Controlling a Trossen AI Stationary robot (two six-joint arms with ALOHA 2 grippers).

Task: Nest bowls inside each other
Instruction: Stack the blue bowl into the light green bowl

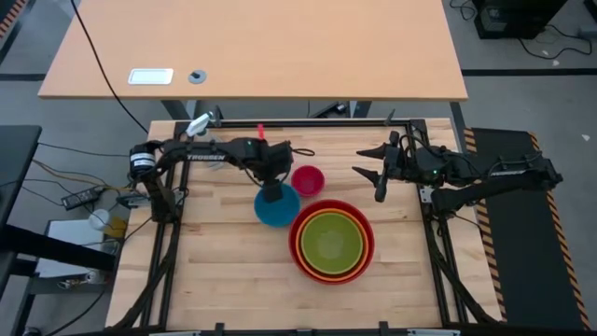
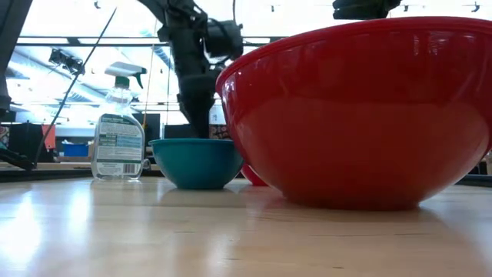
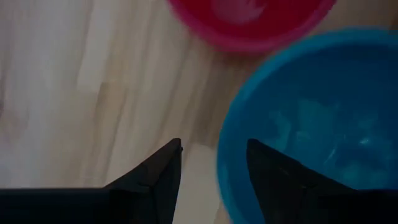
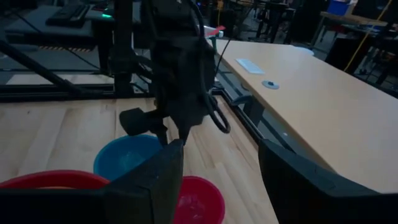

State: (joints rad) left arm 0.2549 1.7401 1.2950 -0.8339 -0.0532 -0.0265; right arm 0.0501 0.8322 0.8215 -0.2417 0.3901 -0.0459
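Note:
The red bowl (image 1: 292, 245) stands near the table's middle with the orange bowl (image 1: 299, 245) and the lime green bowl (image 1: 331, 241) nested in it. The blue bowl (image 1: 277, 207) rests on its base to their left, and the pink bowl (image 1: 307, 179) sits just beyond it. My left gripper (image 3: 214, 146) points down over the blue bowl's far rim (image 3: 222, 168), open, with one finger above the inside and one outside. Whether it touches the rim cannot be told. My right gripper (image 1: 368, 177) hovers open at the right, well above the table.
A clear spray bottle (image 2: 119, 138) stands at the table's far left edge. The black frame rails (image 1: 326, 122) border the tabletop. Bare wood (image 1: 224, 271) lies in front of the bowls, toward the near edge.

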